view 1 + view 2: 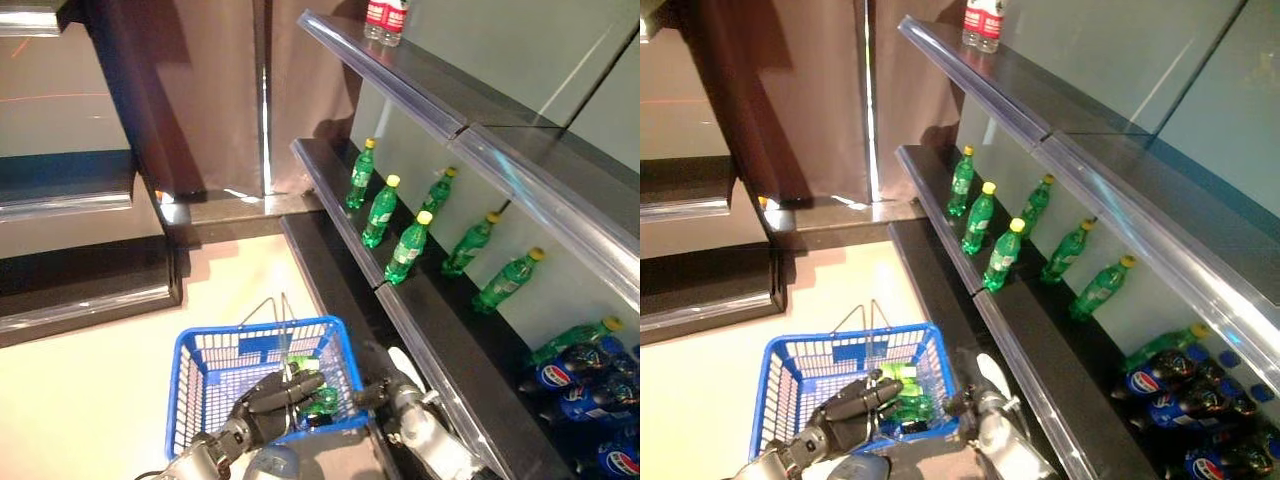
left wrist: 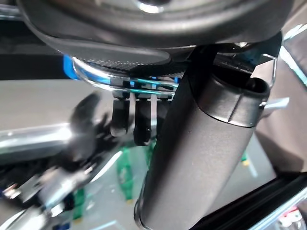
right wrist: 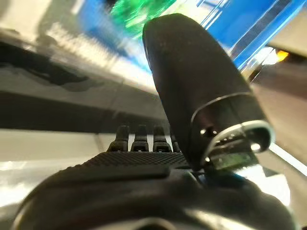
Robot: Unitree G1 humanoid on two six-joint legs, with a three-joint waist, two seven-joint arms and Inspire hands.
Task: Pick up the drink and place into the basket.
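The blue basket (image 1: pixel 190 372) hangs low in front of me, off the floor. My left hand (image 1: pixel 275 398) is shut on its thin wire handles (image 2: pixel 144 87). Green drink bottles (image 1: pixel 318 400) lie inside the basket at its near right corner. My right hand (image 1: pixel 385 392) is just right of the basket's right wall, beside the shelf edge. Its fingers (image 3: pixel 139 139) are straight and hold nothing. Green bottles with yellow caps (image 1: pixel 408 247) stand in a row on the middle shelf to the right.
The dark shelf unit (image 1: pixel 400 320) runs along the right, with a clear rail on each shelf edge. Dark bottles with blue labels (image 1: pixel 570 375) stand at the lower right. Bottles with red labels (image 1: pixel 385 20) stand on the top shelf. Another shelf unit (image 1: pixel 70 200) stands at the left.
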